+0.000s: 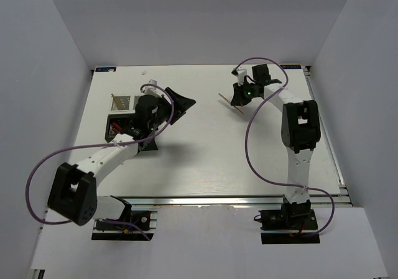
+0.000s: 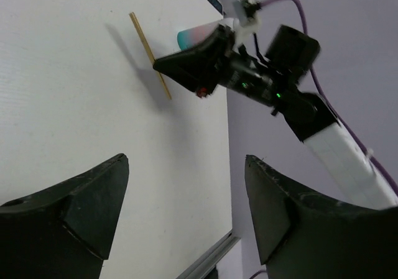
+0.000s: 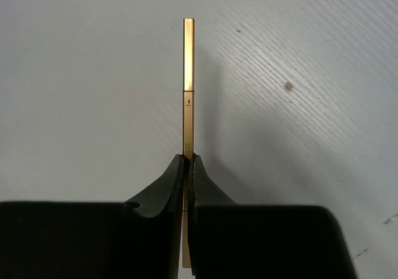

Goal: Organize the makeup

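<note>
**Operator:** Where is the makeup right now?

**Describer:** Your right gripper is pinched tight on a thin gold makeup pencil. It grips the pencil near its middle, and the ends jut out on both sides of the fingers. From above, this pair is over the far right part of the white table.

**Operator:** And my other side?

**Describer:** Your left gripper is spread wide with nothing between its jaws. It is above bare table, well apart from the pencil and facing it.

**Operator:** What is around the pencil, or in the way?

**Describer:** In the left wrist view, a teal-and-pink object lies just behind your right gripper. It is possibly a small bottle, but the gripper covers most of it. A purple cable loops beside your right arm, clear of the pencil.

**Operator:** Any containers?

**Describer:** Two, a black organizer box and a white-rimmed one behind it, on the left side of the table. Your left arm lies across the black one and hides most of the compartments. One uncovered compartment shows something reddish, too small to name. A stick, thin and tan, is at the white-rimmed box's far left corner.
</note>
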Robot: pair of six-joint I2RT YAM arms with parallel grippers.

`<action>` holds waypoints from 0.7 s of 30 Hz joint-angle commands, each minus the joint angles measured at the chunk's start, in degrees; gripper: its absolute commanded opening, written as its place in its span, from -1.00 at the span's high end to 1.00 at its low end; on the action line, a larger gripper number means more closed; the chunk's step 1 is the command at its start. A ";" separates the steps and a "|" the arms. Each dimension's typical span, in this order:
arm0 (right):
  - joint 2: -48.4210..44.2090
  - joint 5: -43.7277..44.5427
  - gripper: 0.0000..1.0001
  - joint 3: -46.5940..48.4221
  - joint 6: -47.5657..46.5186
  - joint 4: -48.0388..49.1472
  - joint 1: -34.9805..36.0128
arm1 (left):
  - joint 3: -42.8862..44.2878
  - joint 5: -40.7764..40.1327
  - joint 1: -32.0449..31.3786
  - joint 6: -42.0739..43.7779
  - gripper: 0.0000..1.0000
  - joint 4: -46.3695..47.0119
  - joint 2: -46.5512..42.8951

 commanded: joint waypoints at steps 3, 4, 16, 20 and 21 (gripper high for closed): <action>-10.38 -17.18 1.00 -1.95 12.25 -0.43 -0.32 | 7.29 -3.96 -0.92 -5.71 -0.59 5.47 8.33; -11.78 -18.33 1.00 -2.56 14.11 0.19 -0.40 | 8.52 -4.23 -1.01 -5.63 -0.59 4.86 9.56; -17.60 -26.68 1.00 -9.95 30.20 6.78 0.21 | 20.48 -2.91 -2.76 -2.20 -0.37 5.91 22.31; -17.86 -27.48 1.00 -9.69 31.79 8.01 0.82 | 21.36 -2.82 -2.94 -1.93 -0.32 5.38 23.46; -17.95 -27.56 1.00 -9.60 31.97 8.19 0.91 | 21.53 -2.82 -3.11 -1.93 -0.32 5.29 23.55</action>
